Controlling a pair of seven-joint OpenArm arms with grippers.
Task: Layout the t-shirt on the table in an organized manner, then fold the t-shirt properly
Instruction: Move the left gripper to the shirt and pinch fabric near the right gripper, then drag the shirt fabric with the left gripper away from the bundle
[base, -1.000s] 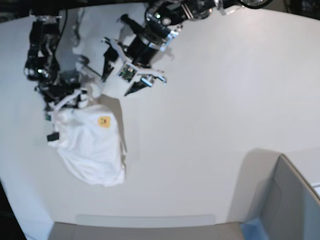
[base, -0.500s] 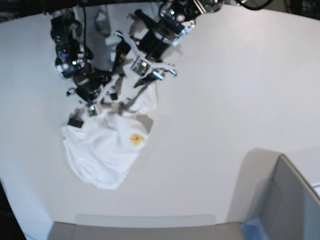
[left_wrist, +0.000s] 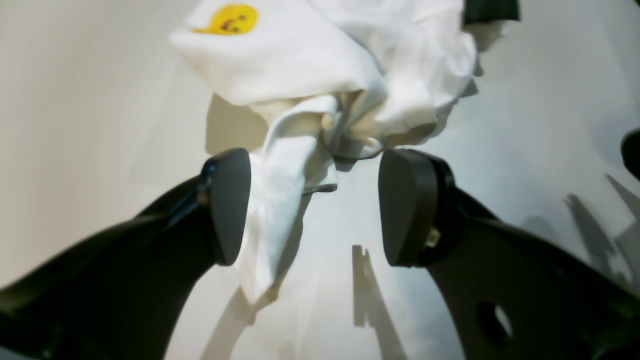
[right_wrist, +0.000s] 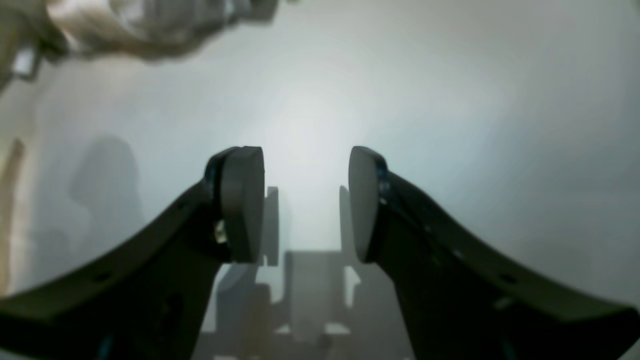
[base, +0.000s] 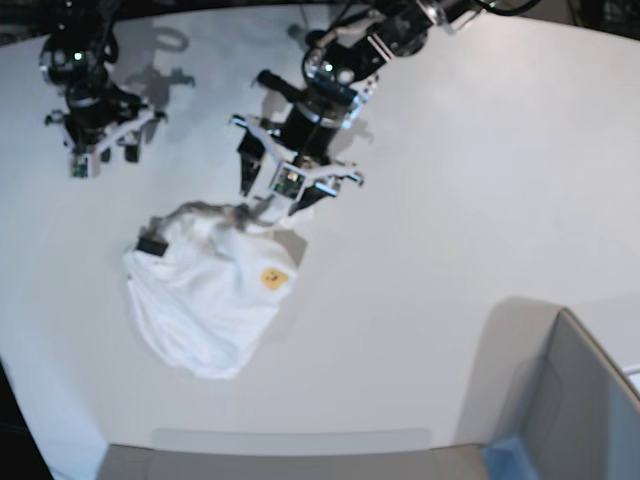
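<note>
A grey box (base: 580, 400) with a blue edge sits at the near corner of the table (base: 450, 170), well apart from everything else. The t-shirt (base: 205, 290) lies crumpled in a white heap toward the table's other side, its yellow tag (base: 272, 277) showing and a black label (base: 150, 245) at its far edge. Just beyond it the left gripper (base: 290, 190) hangs with jaws spread wide, a fold of cloth between them, ungripped. Farthest off, the right gripper (base: 98, 160) stands apart over bare table, jaws parted and holding nothing.

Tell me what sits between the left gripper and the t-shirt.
Nothing visible does. The left gripper stands open right at the crumpled t-shirt, a hanging fold already between its pads, over the table.
</note>
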